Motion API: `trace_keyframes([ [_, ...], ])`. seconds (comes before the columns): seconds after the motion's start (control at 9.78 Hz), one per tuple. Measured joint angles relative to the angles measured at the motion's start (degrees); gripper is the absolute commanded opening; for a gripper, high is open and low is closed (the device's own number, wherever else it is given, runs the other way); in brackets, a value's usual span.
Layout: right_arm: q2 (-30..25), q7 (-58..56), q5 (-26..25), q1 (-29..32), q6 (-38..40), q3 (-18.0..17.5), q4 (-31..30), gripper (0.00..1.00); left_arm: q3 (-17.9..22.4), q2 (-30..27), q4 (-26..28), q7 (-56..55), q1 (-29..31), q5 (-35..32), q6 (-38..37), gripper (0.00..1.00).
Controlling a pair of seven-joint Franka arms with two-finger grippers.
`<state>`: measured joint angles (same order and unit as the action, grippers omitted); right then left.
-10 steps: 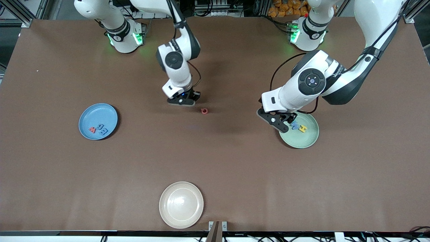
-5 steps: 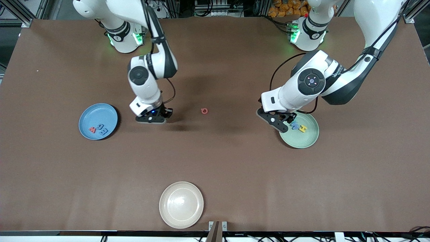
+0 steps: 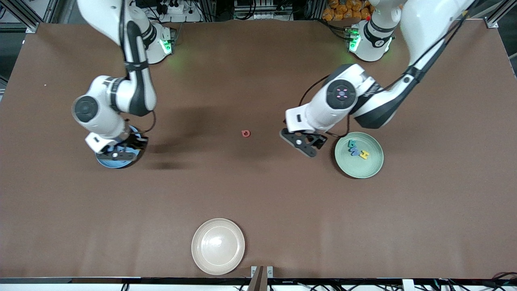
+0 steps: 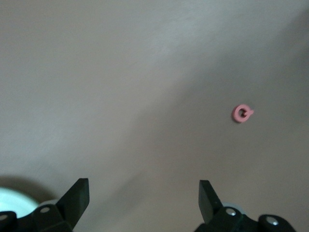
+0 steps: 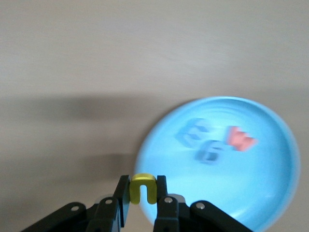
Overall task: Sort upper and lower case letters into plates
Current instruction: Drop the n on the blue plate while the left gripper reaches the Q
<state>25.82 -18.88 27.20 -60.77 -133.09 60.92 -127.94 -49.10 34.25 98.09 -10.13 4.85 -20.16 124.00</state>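
Right jaws (image 5: 143,193), carrying a chunky yellow letter (image 5: 143,187), reached the round blue plate (image 5: 270,183).

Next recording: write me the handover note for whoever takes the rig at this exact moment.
Right hand: shut on a yellow letter, over the blue plate.
Left hand: open, empty, over bare table beside the green plate.
Done: three letters lie in the blue plate, three in the green.
Left: drop the yellow letter; sort the red letter at mid-table.
The cream plate is unused.
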Motion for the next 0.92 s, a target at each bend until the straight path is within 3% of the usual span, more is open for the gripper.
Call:
trace_keyframes([
  [0.1, -0.03, -5.42, 0.1, 4.7, 1.63, 0.19, 0.24, 0.0, 5.26, 0.87, -1.21, -0.03, -7.59, -0.93, 4.01, 1.0],
  [0.2, -0.13, -8.8, 0.16, 8.2, 2.27, 0.21, 0.53, 0.24, 10.85, 2.08, -2.34, -0.16, -15.43, -1.37, 8.42, 1.0],
  [0.31, -0.2, -10.01, 0.17, 9.89, 2.49, 0.14, 0.97, 0.99, 16.32, 3.48, -3.41, -0.86, -22.57, -1.44, 12.73, 1.0],
  [0.51, -0.16, -10.05, 0.24, 10.07, 2.61, -0.34, 1.7, 1.0, 25.15, 5.85, -5.09, -3.62, -33.45, -1.51, 18.42, 1.0],
  [0.92, -0.13, -8.84, 0.8, 10.26, 3.1, -1.59, 3.56, 1.0, 27.49, 6.53, -5.8, -3.93, -36.29, -1.91, 19.43, 1.0],
])
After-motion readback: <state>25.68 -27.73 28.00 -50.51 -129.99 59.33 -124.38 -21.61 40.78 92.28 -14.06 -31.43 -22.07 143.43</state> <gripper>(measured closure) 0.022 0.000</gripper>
